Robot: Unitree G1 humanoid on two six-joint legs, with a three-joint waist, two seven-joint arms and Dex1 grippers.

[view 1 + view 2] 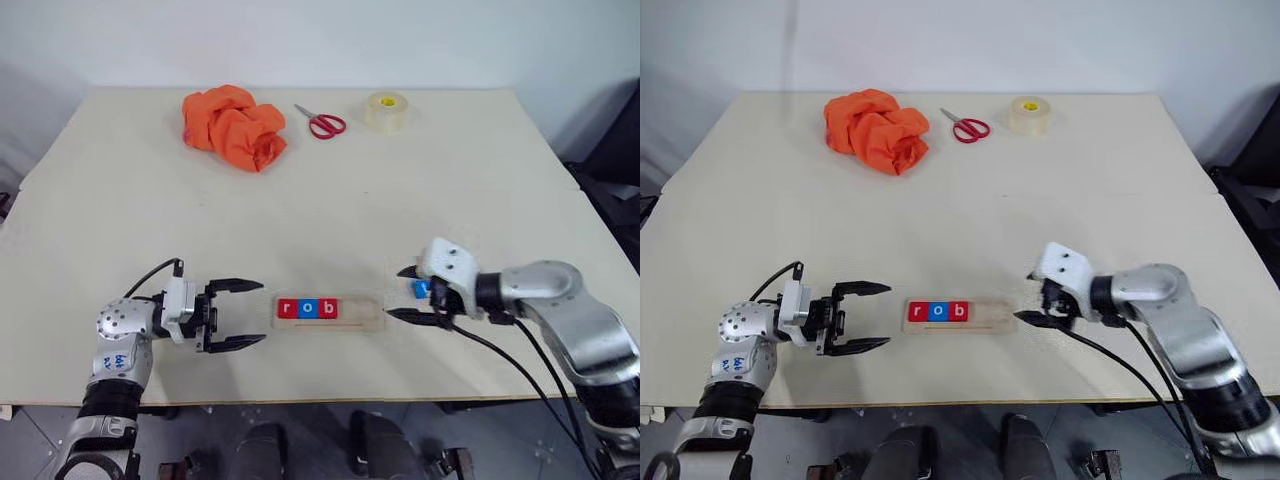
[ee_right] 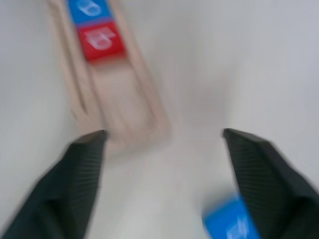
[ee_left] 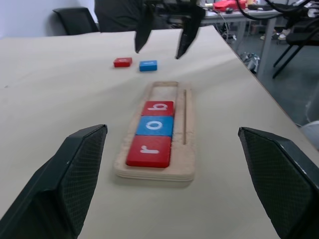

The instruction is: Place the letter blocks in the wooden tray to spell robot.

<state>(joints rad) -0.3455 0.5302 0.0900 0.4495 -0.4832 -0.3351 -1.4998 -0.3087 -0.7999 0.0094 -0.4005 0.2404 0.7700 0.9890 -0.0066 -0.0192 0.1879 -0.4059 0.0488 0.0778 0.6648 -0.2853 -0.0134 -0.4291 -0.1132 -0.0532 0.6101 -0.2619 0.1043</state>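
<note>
Now, r, o, b seated in the wooden tray (image 1: 330, 312); right hand (image 1: 413, 294) spread empty over blue t block (image 1: 420, 289); left hand (image 1: 240, 314) open beside tray end.

You are looking at an office or lab room set up for tabletop trials. A wide pale table (image 1: 320, 200) stands against a plain white wall. Beyond the table's far end, the left wrist view shows a black office chair (image 3: 75, 20), desks (image 3: 249, 12) strewn with cables and gear, and more dark chairs (image 3: 301, 42). On the table near the wall lie scissors (image 1: 322, 122), a tape roll (image 1: 387, 111) and an orange cloth (image 1: 235, 125).
</note>
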